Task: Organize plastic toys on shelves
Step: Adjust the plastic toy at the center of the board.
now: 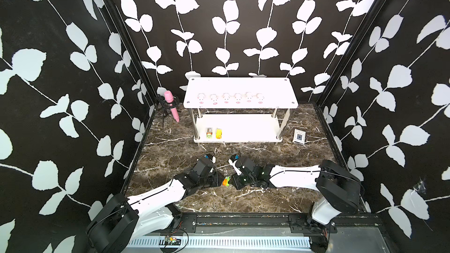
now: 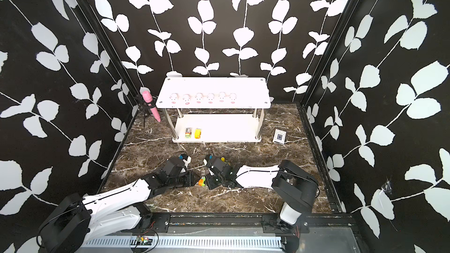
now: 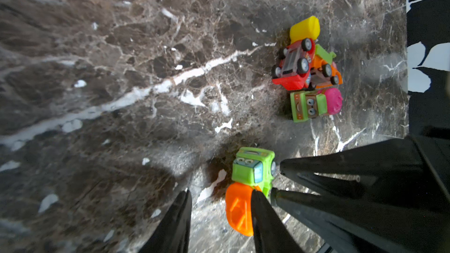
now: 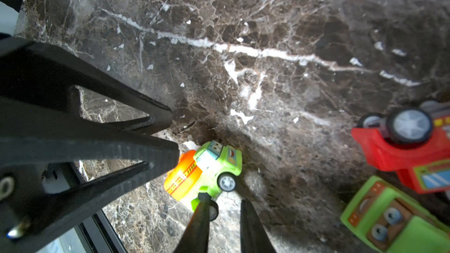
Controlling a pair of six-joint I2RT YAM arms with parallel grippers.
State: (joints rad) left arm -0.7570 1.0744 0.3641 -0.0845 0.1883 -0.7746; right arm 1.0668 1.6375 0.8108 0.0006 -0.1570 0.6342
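Left gripper (image 3: 220, 192) – jaws apart – is bracketing the truck (image 3: 253, 169); right gripper (image 4: 224, 198), at its 3 o'clock, is gaping narrowly.

Enclosed robot test cell, lab type. Evidence: leaf-print black panels (image 1: 60, 69) wall three sides of the marble-print table (image 1: 243, 198); two robot arms (image 1: 155, 198) mounted on a metal rail (image 1: 243, 220) at the table's near edge.

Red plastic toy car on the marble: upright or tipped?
Tipped. The red plastic toy car shows its grey underside and four wheels in the left wrist view, beside the orange toy vehicle.
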